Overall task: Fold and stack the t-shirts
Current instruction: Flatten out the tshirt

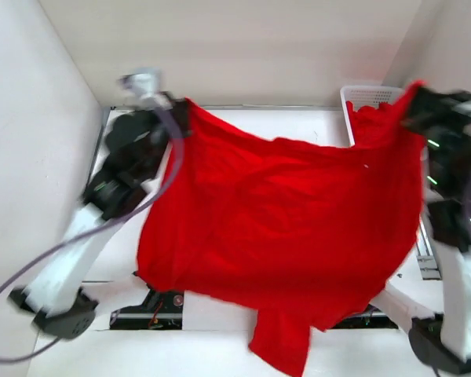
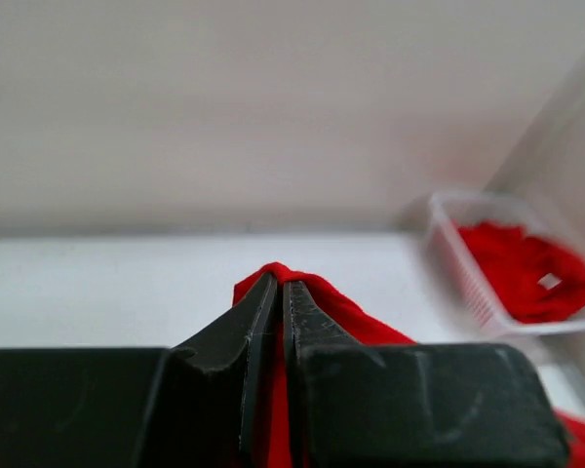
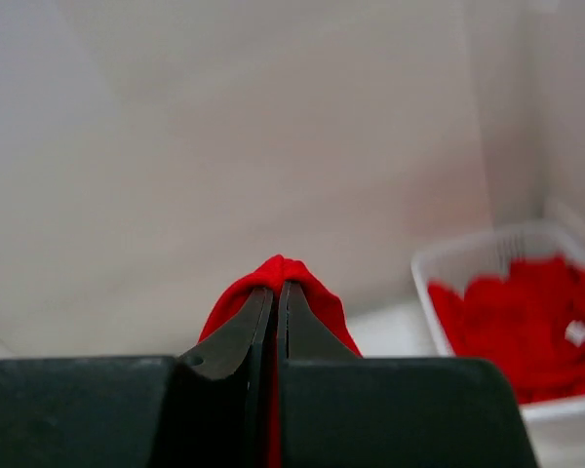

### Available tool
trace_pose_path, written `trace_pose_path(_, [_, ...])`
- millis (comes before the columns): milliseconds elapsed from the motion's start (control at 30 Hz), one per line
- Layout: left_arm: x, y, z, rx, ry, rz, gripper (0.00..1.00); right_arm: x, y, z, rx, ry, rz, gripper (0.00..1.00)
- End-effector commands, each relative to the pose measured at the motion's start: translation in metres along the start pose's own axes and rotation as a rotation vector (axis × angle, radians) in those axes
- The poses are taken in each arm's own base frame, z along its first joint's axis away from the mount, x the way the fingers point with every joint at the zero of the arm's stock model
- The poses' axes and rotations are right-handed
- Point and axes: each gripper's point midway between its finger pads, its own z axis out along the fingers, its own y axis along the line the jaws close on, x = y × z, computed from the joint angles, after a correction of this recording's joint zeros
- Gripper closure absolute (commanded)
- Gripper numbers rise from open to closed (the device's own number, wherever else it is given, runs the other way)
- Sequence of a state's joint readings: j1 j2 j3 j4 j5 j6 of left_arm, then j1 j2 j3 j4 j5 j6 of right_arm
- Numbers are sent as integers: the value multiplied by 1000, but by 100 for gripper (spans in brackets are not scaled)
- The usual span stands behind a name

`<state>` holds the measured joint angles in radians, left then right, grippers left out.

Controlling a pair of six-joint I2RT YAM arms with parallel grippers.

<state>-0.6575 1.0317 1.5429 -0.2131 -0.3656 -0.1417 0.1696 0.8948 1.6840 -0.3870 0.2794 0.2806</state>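
T-shirt [image 1: 282, 212] (plain bright red short-sleeved cloth) hangs in the air between both arms, spread wide above the white surface [image 1: 275, 122].

Left tool [image 2: 280, 283] is clamped on one top corner. Its wrist view shows the jaws pressed together with a fold of red cloth pinched at the tips. Right tool [image 3: 276, 288] is the same on the opposite corner, jaws closed on a red fold.

The top edge runs from tool to tool with a sag in the middle. The body drapes down toward the arm bases [image 1: 63, 318], one flap dangling lowest at the near edge. Can't tell whether hem or shoulders are pinched, since the top view is motion-blurred.

Why held like this: two high corner grips let gravity pull the cloth flat, so it can go down on the surface smooth before folding. My read is that the step in hand is spread-and-lay, with no fold made on this shirt yet.

More red t-shirts [image 3: 512, 322] sit crumpled in the white slotted plastic basket [image 1: 367, 96] at the far right corner, one showing a small white neck tag [image 2: 549, 282]. Most of the task looks to be ahead.

Next move calls for lowering both tools level and together, low edge touching the surface first. Risks: an uneven descent bunches the cloth, and the hanging part could snag near the arm bases.
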Motion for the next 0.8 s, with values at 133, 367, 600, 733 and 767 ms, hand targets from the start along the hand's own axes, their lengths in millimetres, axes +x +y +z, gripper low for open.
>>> trace_pose_path(133, [186, 91, 121, -149, 394, -158, 100, 234, -23, 88, 122, 418, -21, 100])
trace_pose_path(367, [292, 162, 197, -35, 517, -247, 100, 386, -63, 150, 203, 676, -64, 100])
trace_pose_path(600, [324, 183, 275, 23, 549, -192, 100, 447, -76, 201, 211, 712, -122, 100])
trace_pose_path(733, [328, 188, 301, 39, 520, -169, 100, 449, -81, 215, 233, 678, -150, 100])
trace_pose_path(767, [324, 188, 306, 46, 498, -163, 100, 450, -82, 219, 238, 661, -150, 100])
